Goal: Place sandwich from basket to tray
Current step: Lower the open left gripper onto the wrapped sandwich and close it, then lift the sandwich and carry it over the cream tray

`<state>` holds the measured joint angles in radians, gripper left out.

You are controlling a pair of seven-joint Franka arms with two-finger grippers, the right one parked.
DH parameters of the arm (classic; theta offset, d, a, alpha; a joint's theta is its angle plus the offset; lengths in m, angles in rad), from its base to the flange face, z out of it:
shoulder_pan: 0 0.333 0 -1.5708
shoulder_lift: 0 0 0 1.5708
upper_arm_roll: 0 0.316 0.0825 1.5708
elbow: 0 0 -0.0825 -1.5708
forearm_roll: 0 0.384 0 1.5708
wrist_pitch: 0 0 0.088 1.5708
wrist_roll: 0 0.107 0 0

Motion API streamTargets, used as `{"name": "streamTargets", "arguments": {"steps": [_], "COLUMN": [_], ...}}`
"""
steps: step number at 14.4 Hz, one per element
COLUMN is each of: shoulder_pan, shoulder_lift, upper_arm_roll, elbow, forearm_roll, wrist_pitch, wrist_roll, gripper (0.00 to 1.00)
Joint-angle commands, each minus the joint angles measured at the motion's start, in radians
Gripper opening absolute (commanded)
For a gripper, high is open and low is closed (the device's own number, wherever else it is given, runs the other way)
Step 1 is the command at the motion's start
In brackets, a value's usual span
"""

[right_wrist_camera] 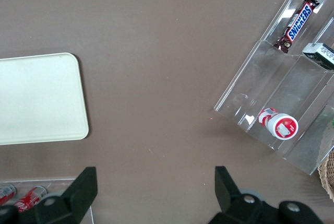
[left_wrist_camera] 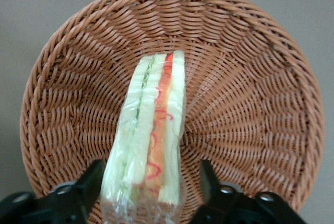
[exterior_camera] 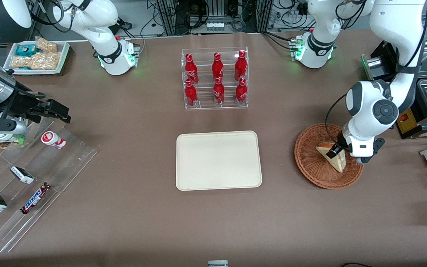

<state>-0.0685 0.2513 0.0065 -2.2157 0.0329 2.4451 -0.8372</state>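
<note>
Sandwich sits between gripper fingers (spread, in basket).

Wrapped sandwich on edge in wicker basket, gripper fingers straddling it, cream tray bare

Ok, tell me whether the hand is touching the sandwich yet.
Apart. In the left wrist view the hand straddles the sandwich in the basket, with wicker showing between each finger and the bread.
</note>
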Motion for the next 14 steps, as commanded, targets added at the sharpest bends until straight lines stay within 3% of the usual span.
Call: {"name": "streamTargets", "arguments": {"steps": [1, 7, 10, 14], "shoulder_pan": [0.001, -0.06, -0.144, -0.319], "shoulder_lift": [0.0, -0.001, 0.016, 0.155], "upper_arm_roll": [0.0, -0.019, -0.023, -0.046], "elbow": [0.019, 0.256, 0.298, 0.471], "forearm_roll": [0.025, 0.021, 0.004, 0.007], "wrist_pitch": [-0.006, -0.328, -0.316, -0.305], "wrist_roll": [-0.025, 0.009, 0.018, 0.145], "gripper": [0.06, 0.03, 0.05, 0.06]}}
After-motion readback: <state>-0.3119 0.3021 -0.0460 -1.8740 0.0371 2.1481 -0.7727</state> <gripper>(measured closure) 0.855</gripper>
